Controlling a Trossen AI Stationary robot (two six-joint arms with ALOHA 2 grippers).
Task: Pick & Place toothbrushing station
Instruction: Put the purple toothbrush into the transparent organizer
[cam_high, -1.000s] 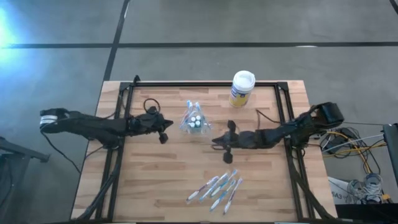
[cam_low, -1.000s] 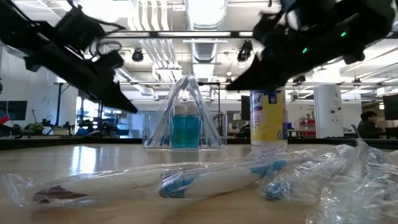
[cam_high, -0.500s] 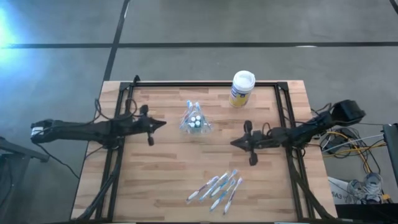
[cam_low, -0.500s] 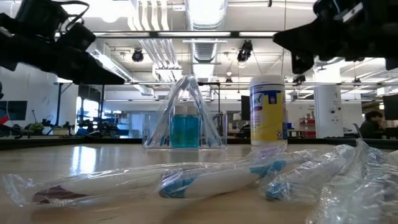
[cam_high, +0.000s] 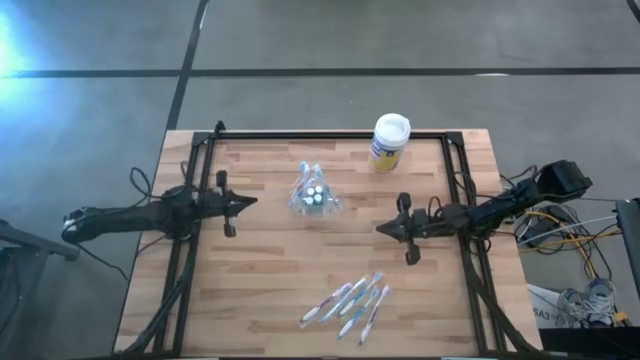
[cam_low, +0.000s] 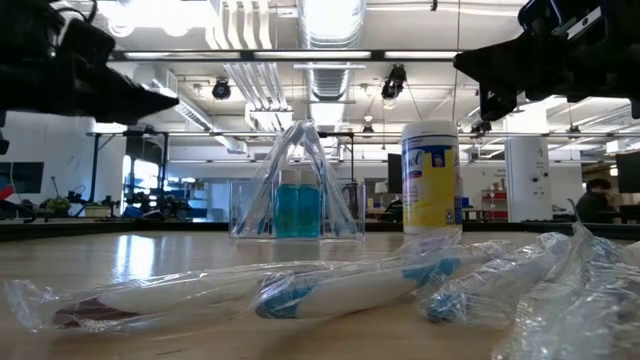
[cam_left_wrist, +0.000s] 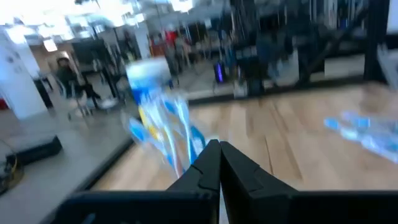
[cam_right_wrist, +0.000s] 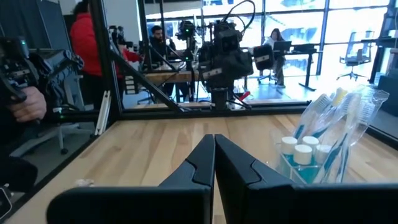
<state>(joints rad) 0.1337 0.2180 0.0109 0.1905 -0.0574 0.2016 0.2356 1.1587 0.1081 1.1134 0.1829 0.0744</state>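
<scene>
The toothbrushing station, a small clear plastic holder (cam_high: 313, 192) with toothbrushes and white-capped bottles of teal liquid inside, stands on its base mid-table; it also shows in the low view (cam_low: 297, 190) and the right wrist view (cam_right_wrist: 323, 146). Several wrapped toothbrushes (cam_high: 350, 303) lie flat near the table's front edge. My left gripper (cam_high: 251, 202) is shut and level, left of the holder and clear of it. To the holder's right my right gripper (cam_high: 380, 229) is also shut and level, pointing toward it with a gap between.
A white-lidded canister (cam_high: 389, 142) with a yellow-blue label stands at the far edge, right of the holder. A black frame (cam_high: 330, 135) runs along the table's far, left and right sides. People (cam_right_wrist: 87, 43) stand in the room beyond the table.
Both grippers have drawn back from the holder, the left toward the table's left edge and the right toward its right edge. Each has tipped up from slanting downward to level. The holder and the loose toothbrushes have stayed where they were.
</scene>
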